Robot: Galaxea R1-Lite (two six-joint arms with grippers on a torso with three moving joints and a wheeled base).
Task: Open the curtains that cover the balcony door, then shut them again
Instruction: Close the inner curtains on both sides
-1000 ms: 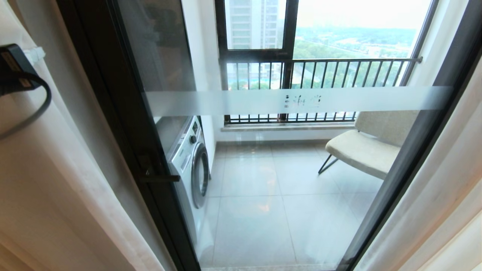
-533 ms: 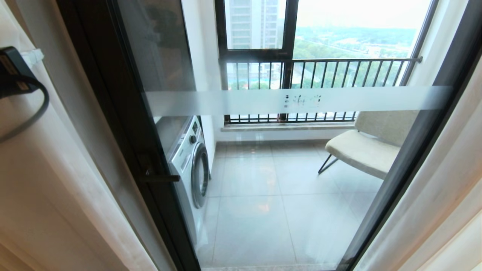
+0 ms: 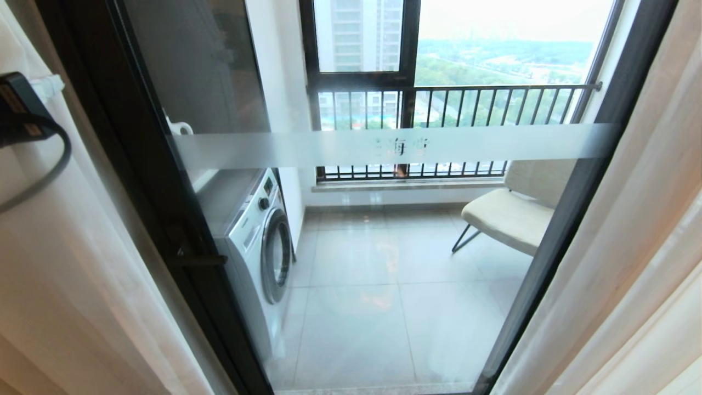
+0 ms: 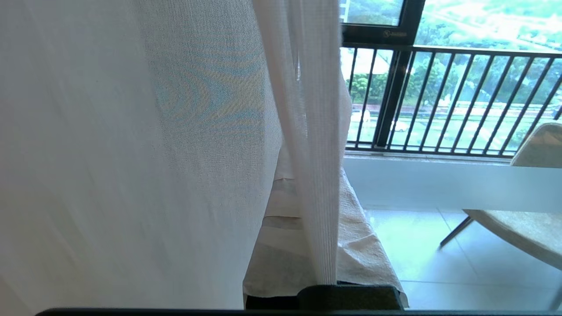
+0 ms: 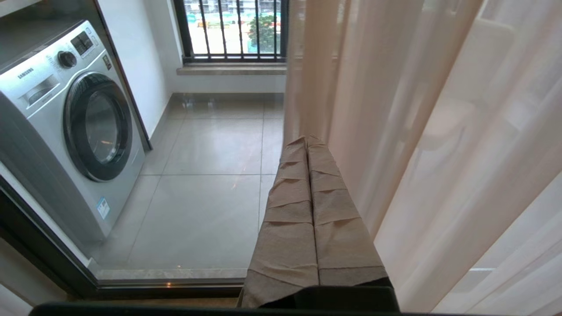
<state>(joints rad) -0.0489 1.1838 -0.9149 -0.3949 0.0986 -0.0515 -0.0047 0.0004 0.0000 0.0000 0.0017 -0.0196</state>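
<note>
The balcony door (image 3: pixel 384 148) is clear glass in a dark frame with a frosted band and a small dark handle (image 3: pixel 197 258). The curtains hang parted at both sides, a sheer pale one on the left (image 3: pixel 71 263) and one on the right (image 3: pixel 630 247). My left arm's black wrist (image 3: pixel 22 107) sits at the left curtain, its fingers hidden by cloth there. In the left wrist view, my left gripper (image 4: pixel 314 184) is shut on a narrow fold of the sheer curtain (image 4: pixel 316 131). My right gripper (image 5: pixel 306 140) is shut with nothing in it, just beside the right curtain (image 5: pixel 417 131).
Behind the glass stand a washing machine (image 3: pixel 258 241) on the left and a beige chair (image 3: pixel 510 219) on the right, on grey tiles. A black-framed window with a barred railing (image 3: pixel 455 107) closes the balcony's far side. The door's bottom rail (image 5: pixel 167 287) lies just ahead.
The whole head view has slid left, so the camera has moved, not the door. My left wrist sits slightly lower at the left edge, still holding the curtain.
</note>
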